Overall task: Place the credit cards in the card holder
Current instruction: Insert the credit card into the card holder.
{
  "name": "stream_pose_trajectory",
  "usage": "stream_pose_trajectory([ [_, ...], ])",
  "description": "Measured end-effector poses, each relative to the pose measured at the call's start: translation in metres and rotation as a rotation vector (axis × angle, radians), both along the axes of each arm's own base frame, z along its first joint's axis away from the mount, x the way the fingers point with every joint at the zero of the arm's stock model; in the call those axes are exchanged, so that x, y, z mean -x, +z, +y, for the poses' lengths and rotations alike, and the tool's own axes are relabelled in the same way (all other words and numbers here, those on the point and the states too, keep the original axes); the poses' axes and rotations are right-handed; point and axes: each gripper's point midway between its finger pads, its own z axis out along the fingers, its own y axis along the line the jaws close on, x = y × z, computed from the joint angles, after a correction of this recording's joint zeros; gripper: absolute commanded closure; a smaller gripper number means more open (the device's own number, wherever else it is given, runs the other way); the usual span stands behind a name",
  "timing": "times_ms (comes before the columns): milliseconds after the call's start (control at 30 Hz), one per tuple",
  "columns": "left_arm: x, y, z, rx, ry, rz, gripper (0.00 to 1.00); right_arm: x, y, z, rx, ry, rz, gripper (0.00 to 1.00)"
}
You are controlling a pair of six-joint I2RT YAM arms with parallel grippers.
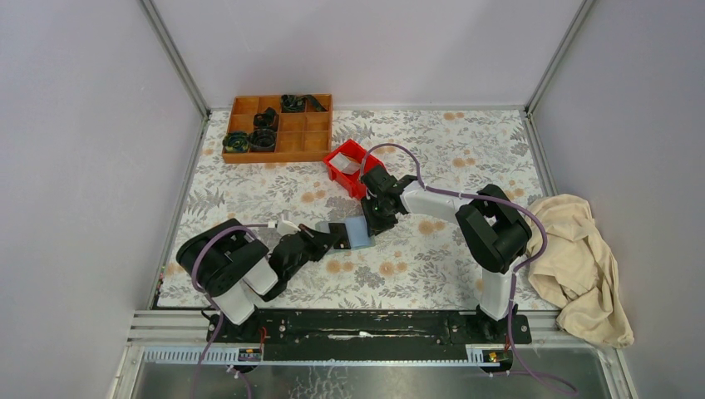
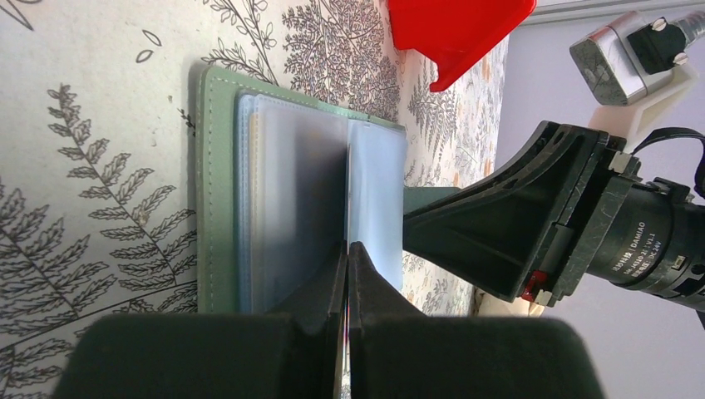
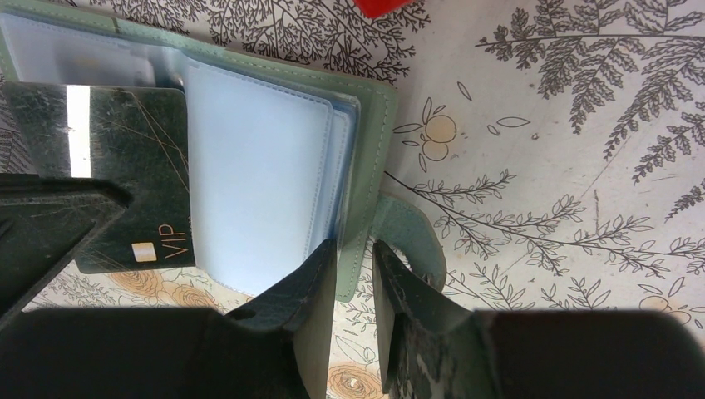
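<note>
- card holder (image 1: 359,235): open on bench (image 1: 465,150); red bin (image 1: 342,176) just beyond.
- my left gripper (image 2: 347,248), reaching low: clamped on dark grey card (image 3: 137,158) over its pockets.
- my right gripper (image 3: 353,278): part-open astride its green edge; grip unclear.

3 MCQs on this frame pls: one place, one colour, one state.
1. Where is the red bin? A inside the wooden tray; B just beyond the open card holder; C on the beige cloth.
2. Card holder's cover colour? A sage green; B brown; C red.
3. The left gripper is: A open, empty; B shut on the dark VIP card; C shut on the red bin.
Key: 1 B, top view shows it past the holder. 2 A, green stitched edge in both wrist views. 3 B, right wrist view shows it clamping the card over the pockets.
</note>
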Motion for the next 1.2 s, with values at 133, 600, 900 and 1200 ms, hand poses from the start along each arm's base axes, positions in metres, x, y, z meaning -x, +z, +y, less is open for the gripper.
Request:
stream_pose_trajectory([
  [133,-0.0011,0.0023,-0.0005,0.017,0.000,-0.002,1.00,0.0001,-0.0001,0.0000,0.000,0.000,0.001,0.70],
  [600,-0.0006,0.0085,-0.0049,0.052,-0.019,-0.011,1.00,0.0000,-0.0001,0.0001,0.000,0.000,0.000,0.70],
  [900,-0.0001,0.0080,-0.0056,0.070,-0.019,-0.007,1.00,0.0000,-0.0001,0.0001,0.000,0.000,0.000,0.70],
  [1200,0.0021,0.0040,-0.0056,0.087,-0.022,0.007,1.00,0.0001,-0.0001,0.0000,0.000,0.000,0.001,0.70],
])
